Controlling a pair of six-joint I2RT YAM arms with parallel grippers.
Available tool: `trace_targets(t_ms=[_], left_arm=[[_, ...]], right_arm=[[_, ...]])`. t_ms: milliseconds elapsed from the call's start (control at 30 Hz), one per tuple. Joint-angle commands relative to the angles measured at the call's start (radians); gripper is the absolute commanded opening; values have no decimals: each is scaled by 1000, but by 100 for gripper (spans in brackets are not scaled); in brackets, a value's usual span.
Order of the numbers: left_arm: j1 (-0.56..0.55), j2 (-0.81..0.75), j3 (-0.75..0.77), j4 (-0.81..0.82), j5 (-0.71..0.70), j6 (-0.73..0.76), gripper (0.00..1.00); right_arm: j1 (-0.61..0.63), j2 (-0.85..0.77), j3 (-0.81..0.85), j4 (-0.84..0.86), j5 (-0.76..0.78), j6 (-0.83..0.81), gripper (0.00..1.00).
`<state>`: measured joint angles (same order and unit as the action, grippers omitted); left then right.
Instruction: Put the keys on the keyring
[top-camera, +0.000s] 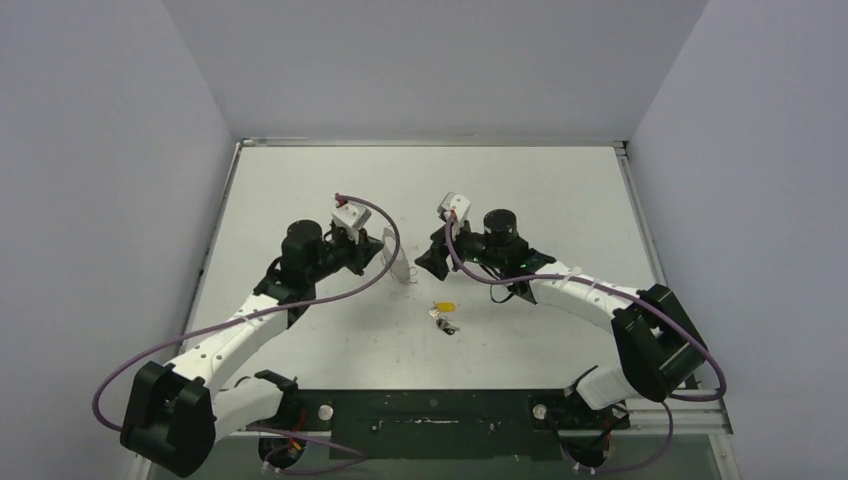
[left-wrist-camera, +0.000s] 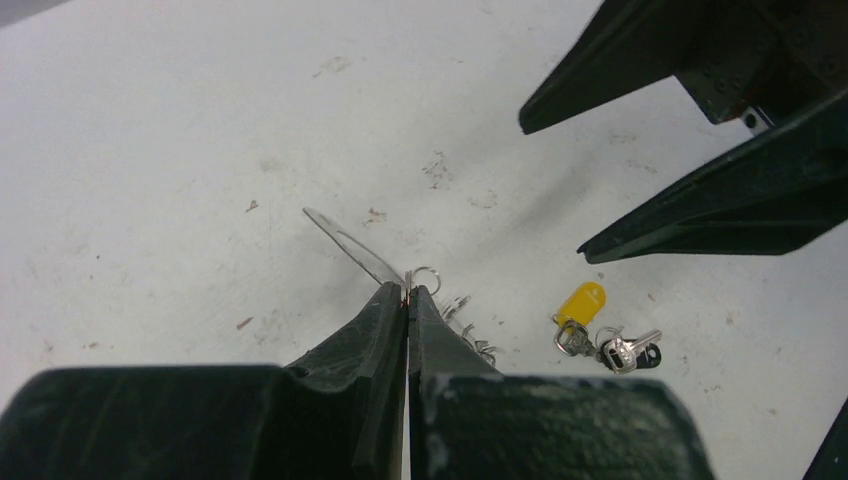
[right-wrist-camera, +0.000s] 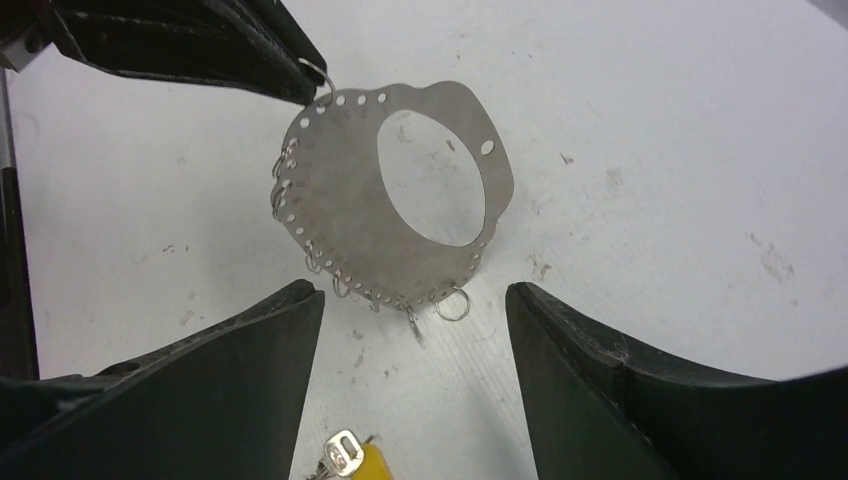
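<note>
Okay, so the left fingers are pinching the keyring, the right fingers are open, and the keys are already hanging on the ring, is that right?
Not quite: the keys lie loose on the table, apart from the keyring, as the left wrist view shows. The left fingers do pinch the keyring and the right fingers are open.

The top camera is looking down from behind the near edge over the whole tabletop (top-camera: 300, 180). Both wrist cameras are sitting low and close, facing each other, sharing the keyring (right-wrist-camera: 340, 200) and keys (left-wrist-camera: 612, 350).
</note>
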<state>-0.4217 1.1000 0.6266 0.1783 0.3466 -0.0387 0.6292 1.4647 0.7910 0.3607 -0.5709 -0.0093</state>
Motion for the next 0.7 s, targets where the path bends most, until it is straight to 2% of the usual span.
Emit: trace_targets(t_ms=[0, 233, 533, 667], left_arm=[[-6, -56, -87, 295, 141, 95, 0], [-7, -55, -52, 198, 262, 202, 0], [-18, -56, -81, 246, 402, 313, 0], [-26, -62, -78, 220, 434, 352, 0]], right_arm=[[5, -14, 51, 105, -133, -77, 68], [12, -25, 46, 113, -167, -191, 68], [34, 3, 57, 111, -286, -308, 55], [55, 15, 96, 17, -304, -390, 50]])
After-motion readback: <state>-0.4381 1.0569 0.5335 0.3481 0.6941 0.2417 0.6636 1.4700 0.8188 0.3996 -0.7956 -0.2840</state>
